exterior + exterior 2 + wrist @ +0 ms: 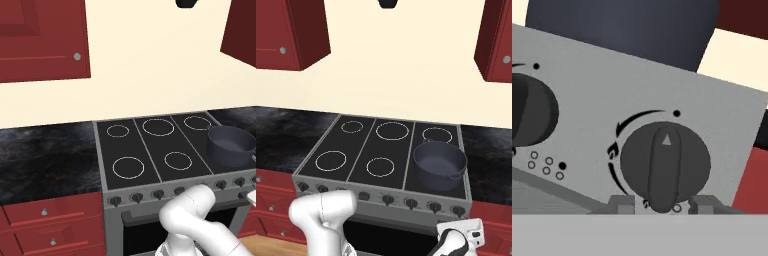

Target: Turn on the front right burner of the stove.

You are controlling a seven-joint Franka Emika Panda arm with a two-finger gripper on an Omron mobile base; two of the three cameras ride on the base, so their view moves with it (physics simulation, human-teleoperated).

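Gripper [662, 204] open astride stove [587, 95] knob [664, 165].

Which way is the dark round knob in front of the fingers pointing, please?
Towards its dot: the dark round knob has its ridge and small triangle aimed at the black dot above it on the grey metal stove panel. Whether that means off, cannot tell.

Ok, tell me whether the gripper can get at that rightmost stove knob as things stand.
Probably yes: the gripper sits right at the knob, a fingertip either side of its ridge, with nothing between; the pot stands above on the stove.
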